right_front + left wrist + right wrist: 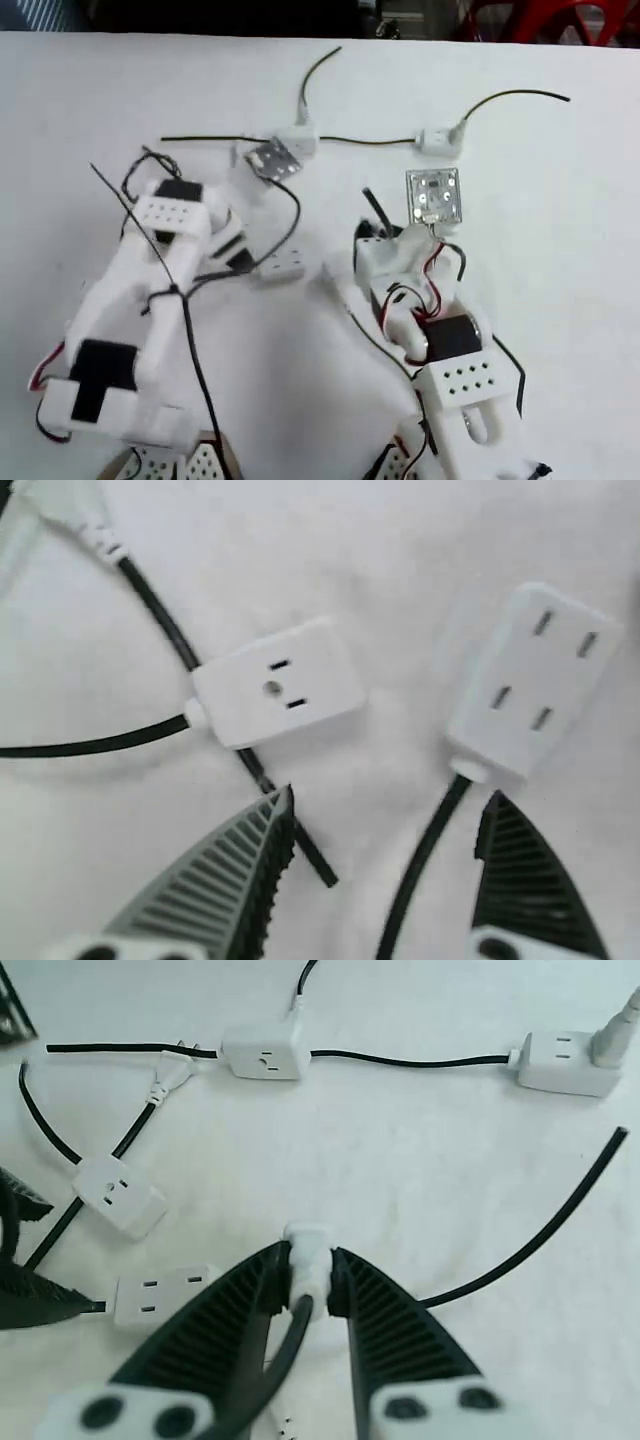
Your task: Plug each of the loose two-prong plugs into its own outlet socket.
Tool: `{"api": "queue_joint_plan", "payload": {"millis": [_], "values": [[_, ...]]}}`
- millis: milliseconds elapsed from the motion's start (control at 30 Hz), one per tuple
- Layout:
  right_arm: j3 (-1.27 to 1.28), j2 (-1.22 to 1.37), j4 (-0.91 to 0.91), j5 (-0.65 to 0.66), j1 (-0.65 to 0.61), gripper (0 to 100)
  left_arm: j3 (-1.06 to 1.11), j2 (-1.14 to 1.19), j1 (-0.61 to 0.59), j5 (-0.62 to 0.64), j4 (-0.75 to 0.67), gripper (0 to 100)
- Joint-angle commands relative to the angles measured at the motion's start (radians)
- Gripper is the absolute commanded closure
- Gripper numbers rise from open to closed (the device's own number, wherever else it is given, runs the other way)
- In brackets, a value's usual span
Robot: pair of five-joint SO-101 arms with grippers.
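Observation:
My right gripper (310,1260) is shut on a white two-prong plug (307,1252), whose black cord runs back between the fingers. In the high view this gripper (372,242) hovers at the table's middle. Beyond it lie a single white socket (265,1060), a loose white plug (170,1075) beside it, and a far socket (558,1060) with a plug seated in it. My left gripper (388,800) stands open above two sockets: a single-outlet one (275,685) and a longer double one (530,685). From above, the left gripper (248,252) sits next to a socket (282,265).
Black cords (200,139) cross the white table (560,260) between the sockets. Two more sockets (120,1192) (165,1295) lie close to the left arm's dark fingers (20,1260). The right side of the table has open room.

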Motion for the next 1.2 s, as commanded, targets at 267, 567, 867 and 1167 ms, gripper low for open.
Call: {"api": "queue_joint_plan", "payload": {"millis": [267,567,867,1167], "values": [[-0.008,-0.013,-0.018,0.009,0.015,98.1,-0.183,0.222,-0.099,-0.144,0.084,71],[0.003,-0.013,-0.018,0.011,0.008,98.1,-0.181,0.12,-0.028,-0.144,0.318,71],[0.003,-0.013,-0.012,0.04,-0.028,98.1,-0.172,-0.028,-0.082,-0.132,0.342,71],[-0.003,-0.015,-0.058,0.046,0.122,98.1,-0.051,-0.22,0.163,-0.012,0.371,71]]}}
